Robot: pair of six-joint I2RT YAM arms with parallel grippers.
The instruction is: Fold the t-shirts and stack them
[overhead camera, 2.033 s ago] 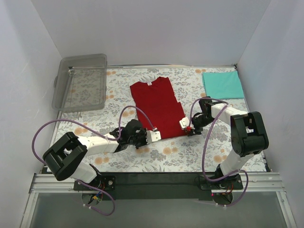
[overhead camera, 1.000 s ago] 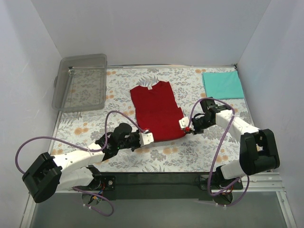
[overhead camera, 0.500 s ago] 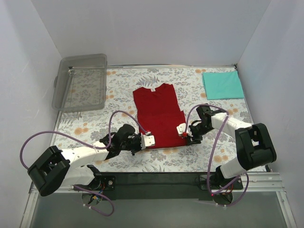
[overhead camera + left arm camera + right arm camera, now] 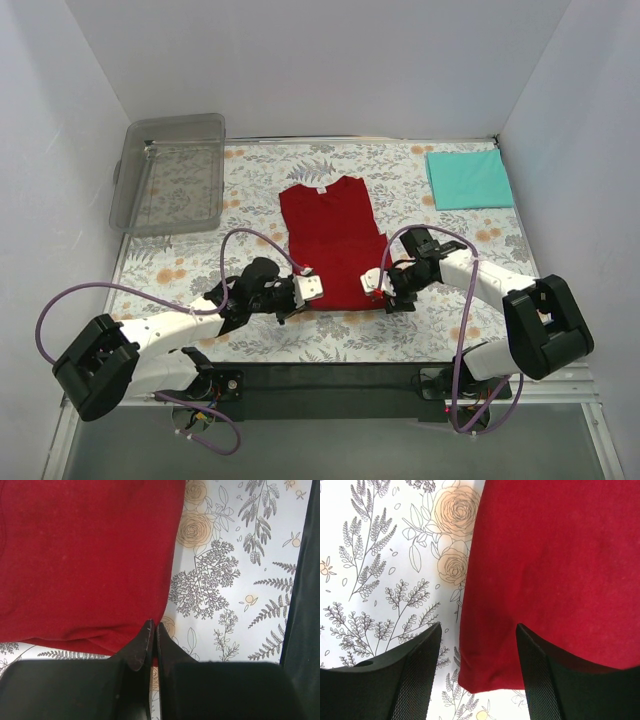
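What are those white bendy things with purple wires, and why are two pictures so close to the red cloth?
Those are two robot arms, the left arm and the right arm, bolted at the near edge of a table with a flowery cover. The big picture comes from a camera above and behind them. The two close-ups come from little cameras on the arms' wrists, so the black shapes at the bottom are each arm's own tool. On the table lie a red t-shirt with its sides folded in, a folded teal t-shirt in the far right corner, and a clear plastic bin at the far left. The left tool is shut and seems to pinch one near corner of the red t-shirt. The right tool is open around the other near corner, gripping nothing.
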